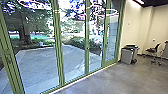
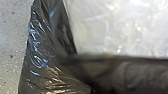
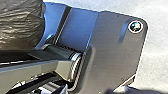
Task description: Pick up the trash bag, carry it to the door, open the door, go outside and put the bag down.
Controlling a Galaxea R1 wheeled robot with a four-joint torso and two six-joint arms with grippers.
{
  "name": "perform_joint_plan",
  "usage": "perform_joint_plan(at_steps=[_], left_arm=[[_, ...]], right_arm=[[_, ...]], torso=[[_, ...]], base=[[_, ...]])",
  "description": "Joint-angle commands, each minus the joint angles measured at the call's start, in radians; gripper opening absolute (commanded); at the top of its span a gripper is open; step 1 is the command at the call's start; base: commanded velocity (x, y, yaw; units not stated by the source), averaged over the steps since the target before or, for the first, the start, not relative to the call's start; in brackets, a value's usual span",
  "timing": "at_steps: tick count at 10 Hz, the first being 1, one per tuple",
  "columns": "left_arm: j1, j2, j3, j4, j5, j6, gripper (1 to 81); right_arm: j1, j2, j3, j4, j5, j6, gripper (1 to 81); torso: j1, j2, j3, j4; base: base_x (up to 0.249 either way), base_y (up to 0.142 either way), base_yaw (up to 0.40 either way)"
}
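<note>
"Paved yard (image 1: pixel 40 62) out on the left, behind tall green-framed glass doors (image 1: pixel 58 45); nearer, concrete floor (image 1: pixel 107 80). Anything further off?"

"At the far right, a grey bin (image 1: pixel 127 55), then an office chair (image 1: pixel 153 50). That's what the head view brings: the way out. Where's our load?"

"Close to the robot. The left wrist view gives the trash bag's (image 2: pixel 42 70) glossy dark film and creases; the right wrist view adds its rounded bulk near the robot's own plate (image 3: pixel 112 52). Held or resting, I can't tell."

"How would it handle?"

"Soft and floppy, I'd say, and slippery. Probably fairly light, though the contents are anyone's guess. Thin film could stretch or tear, so I'd take a thick gathered fold near the top, never a single layer."

"And the jaws?"

"Left gripper or right gripper, apart or together, I can't tell for either"
</note>
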Motion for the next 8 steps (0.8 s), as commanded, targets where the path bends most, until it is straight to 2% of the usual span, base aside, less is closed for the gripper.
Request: perform_joint_plan(at_steps=[1, 8], left_arm=[[-0.066, -0.002, 0.003, 0.005, 0.057, 0.004, 1.0], [-0.066, -0.003, 0.003, 0.005, 0.057, 0.004, 1.0]], right_arm=[[0.06, 0.003, 0.001, 0.004, -0.059, -0.003, 81.1], [0.06, 0.003, 0.001, 0.004, -0.059, -0.003, 81.1]], torso=[[0.0, 0.0, 0.0, 0.0], [0.0, 0.0, 0.0, 0.0]], base=[[0.133, -0.075, 0.0], [0.135, -0.074, 0.0]])
